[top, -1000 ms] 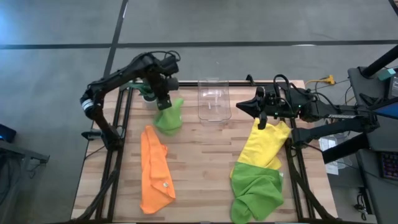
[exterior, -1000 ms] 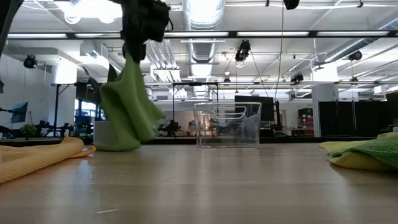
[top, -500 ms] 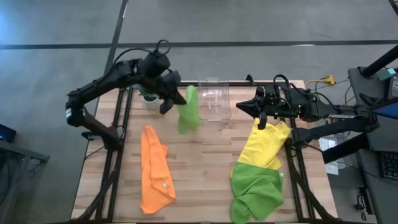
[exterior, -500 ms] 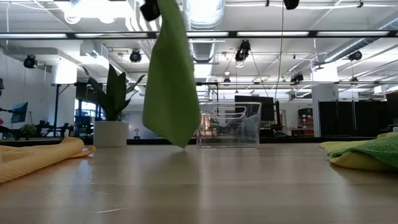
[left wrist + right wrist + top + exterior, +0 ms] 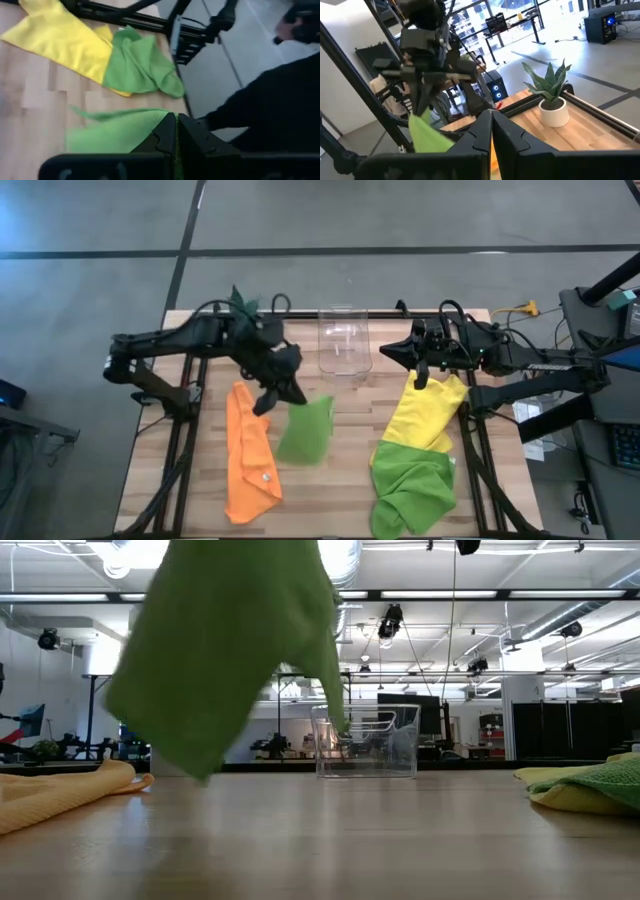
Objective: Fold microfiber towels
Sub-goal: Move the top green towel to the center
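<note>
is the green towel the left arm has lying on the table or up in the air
In the air: the green towel hangs from the shut left end effector, clear of the table.

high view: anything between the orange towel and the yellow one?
Yes. In the high view, the lime green towel hanging from the left tool sits between the orange towel and the yellow towel; otherwise bare table.

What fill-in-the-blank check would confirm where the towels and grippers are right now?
The left gripper is shut on the ____ towel.
The orange towel lies on the table's ____ side.
The right gripper holds ____.
Behind them stands a clear ____.

Missing: lime green; left; nothing; bin
</note>
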Controlling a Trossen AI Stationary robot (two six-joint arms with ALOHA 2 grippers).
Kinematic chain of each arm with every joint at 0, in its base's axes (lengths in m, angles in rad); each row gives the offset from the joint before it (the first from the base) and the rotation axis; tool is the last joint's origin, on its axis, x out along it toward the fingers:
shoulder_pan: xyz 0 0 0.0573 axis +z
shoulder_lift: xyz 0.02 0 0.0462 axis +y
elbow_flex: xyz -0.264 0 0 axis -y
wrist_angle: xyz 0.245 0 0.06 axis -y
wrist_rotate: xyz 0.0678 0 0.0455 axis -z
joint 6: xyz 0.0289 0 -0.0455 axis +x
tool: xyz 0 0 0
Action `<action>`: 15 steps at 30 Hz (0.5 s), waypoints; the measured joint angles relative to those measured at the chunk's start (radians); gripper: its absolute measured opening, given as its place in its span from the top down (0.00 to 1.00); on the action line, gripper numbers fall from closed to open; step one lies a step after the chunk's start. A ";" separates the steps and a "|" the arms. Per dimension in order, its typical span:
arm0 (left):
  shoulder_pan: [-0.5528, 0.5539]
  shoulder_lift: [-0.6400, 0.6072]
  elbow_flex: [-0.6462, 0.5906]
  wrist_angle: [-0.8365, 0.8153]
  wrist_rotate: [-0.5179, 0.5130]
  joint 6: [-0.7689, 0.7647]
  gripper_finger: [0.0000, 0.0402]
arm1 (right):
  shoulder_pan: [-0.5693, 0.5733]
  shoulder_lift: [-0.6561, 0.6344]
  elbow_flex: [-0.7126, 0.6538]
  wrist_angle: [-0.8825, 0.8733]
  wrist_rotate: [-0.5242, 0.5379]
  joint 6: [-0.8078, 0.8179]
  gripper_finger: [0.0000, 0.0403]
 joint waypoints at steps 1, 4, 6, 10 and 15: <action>0.004 0.010 0.000 0.003 -0.031 0.017 1.00 | 0.000 0.000 0.000 -0.001 0.000 0.000 0.98; 0.031 0.035 0.005 0.000 -0.149 0.104 1.00 | 0.000 0.000 0.000 -0.005 0.000 0.000 0.98; 0.053 0.059 0.020 0.000 -0.200 0.147 1.00 | 0.000 0.000 0.000 -0.006 0.000 0.001 0.98; 0.050 0.097 0.086 0.000 -0.289 0.187 1.00 | 0.000 0.000 0.000 -0.008 -0.001 0.016 0.98; -0.104 0.153 0.091 -0.029 -0.388 0.283 1.00 | 0.000 0.000 0.000 -0.036 -0.001 0.027 0.98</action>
